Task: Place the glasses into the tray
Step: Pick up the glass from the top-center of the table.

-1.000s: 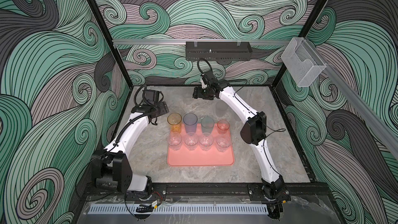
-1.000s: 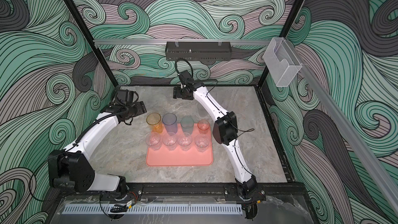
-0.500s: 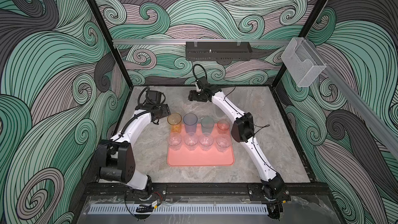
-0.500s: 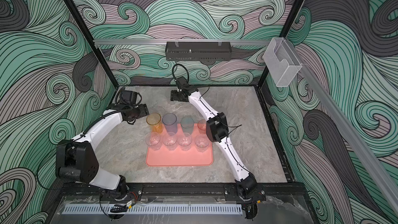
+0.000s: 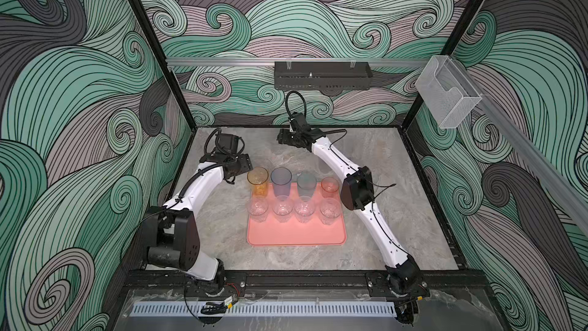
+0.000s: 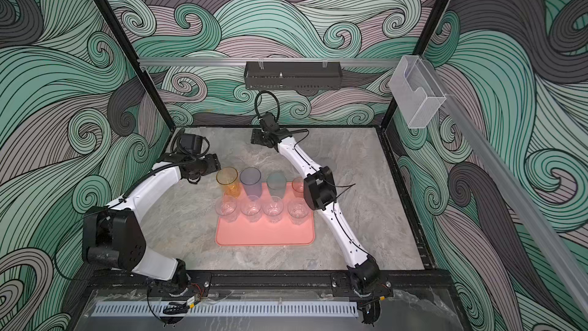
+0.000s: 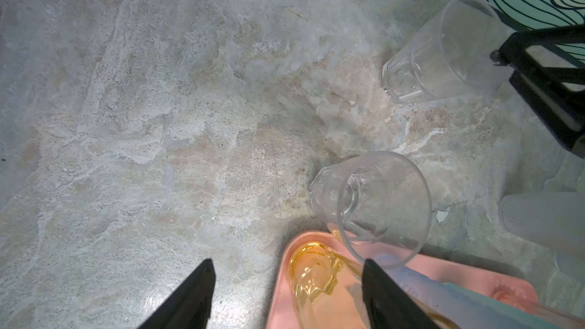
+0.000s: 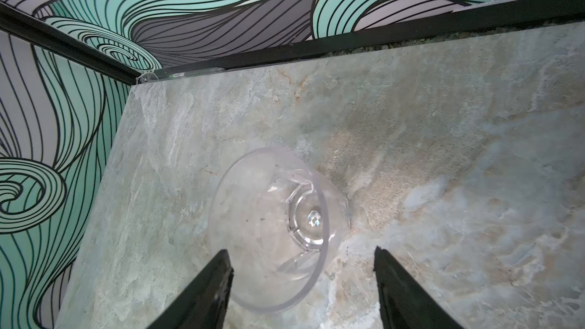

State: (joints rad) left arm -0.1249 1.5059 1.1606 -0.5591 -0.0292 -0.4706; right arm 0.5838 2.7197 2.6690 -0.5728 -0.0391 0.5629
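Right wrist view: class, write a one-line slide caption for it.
Open right gripper poised over an upright clear tumbler on the marble tabletop.

A grey marbled tabletop sits inside walls patterned with swirling teal, mauve and grey waves. A black perforated basket hangs from a silver rail on the back wall, and a white mesh basket is mounted on the right wall.

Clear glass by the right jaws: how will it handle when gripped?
The glass tapers to a narrow faceted base, so a push near the rim may tip it. Smooth clear walls look slippery. Probably light, being empty.
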